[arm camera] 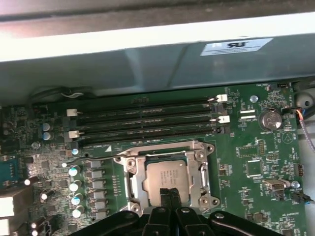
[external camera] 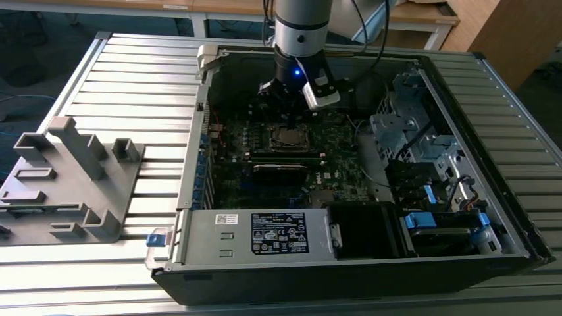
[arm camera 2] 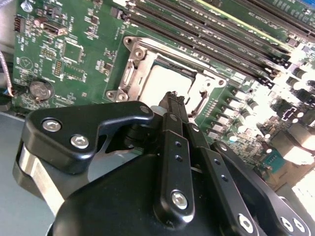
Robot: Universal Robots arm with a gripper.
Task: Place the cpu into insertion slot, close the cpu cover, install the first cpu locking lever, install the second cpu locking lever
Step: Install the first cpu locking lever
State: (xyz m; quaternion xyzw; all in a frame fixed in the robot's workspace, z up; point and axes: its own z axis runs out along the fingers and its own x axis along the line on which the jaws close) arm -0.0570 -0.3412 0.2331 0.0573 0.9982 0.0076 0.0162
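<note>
Robot gripper [external camera: 290,122] down inside an open computer case [external camera: 351,280] on a ribbed grey metal desk [external camera: 131,79].

In both wrist views the gripper's two black fingers [arm camera: 165,197] are squeezed tight together with nothing between them, just above the cpu [arm camera: 167,174]. The cpu lies flat in the insertion slot [external camera: 287,139] on the green board [arm camera: 246,147]. The silvery cpu cover [arm camera: 132,169] lies flat around it. Long black memory slots [arm camera: 147,118] run just beside it. On the exterior view's left, a grey plastic holder [external camera: 66,181] stands on the desk beside the case. Wooden tables [external camera: 422,16] stand at the back of the room.
</note>
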